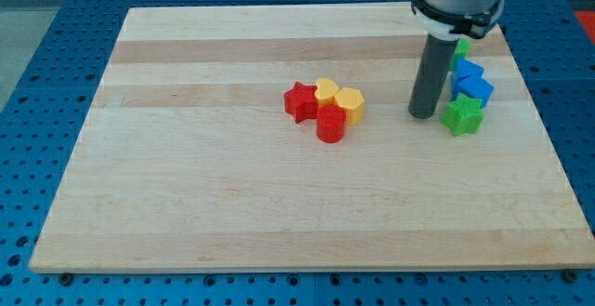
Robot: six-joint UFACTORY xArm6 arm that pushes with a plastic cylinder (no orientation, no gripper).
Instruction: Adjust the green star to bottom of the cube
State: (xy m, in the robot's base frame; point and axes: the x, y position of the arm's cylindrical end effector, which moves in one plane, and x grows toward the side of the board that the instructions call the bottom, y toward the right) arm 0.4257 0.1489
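Resting on the board (186, 204), my tip (423, 115) sits just left of the green star (462, 115); no jaws, only a rod. Star touches the blue cube (474, 87) from below. Red and yellow blocks (323, 107) cluster mid-board, well apart.

There are eight blocks on the wooden board (186, 204).

Two are red: a red star (299, 100) and a red cylinder (331, 125).

Two are yellow: a yellow heart-like block (326, 90) and a yellow hexagonal block (350, 104).

Two are blue: a blue cube (475, 88) and a smaller blue block (468, 68) just above it.

Two are green: a green star (463, 115) and a green block (461, 47), partly hidden, near the frame's upper right.

One rod is in view, ending in my tip (423, 115).
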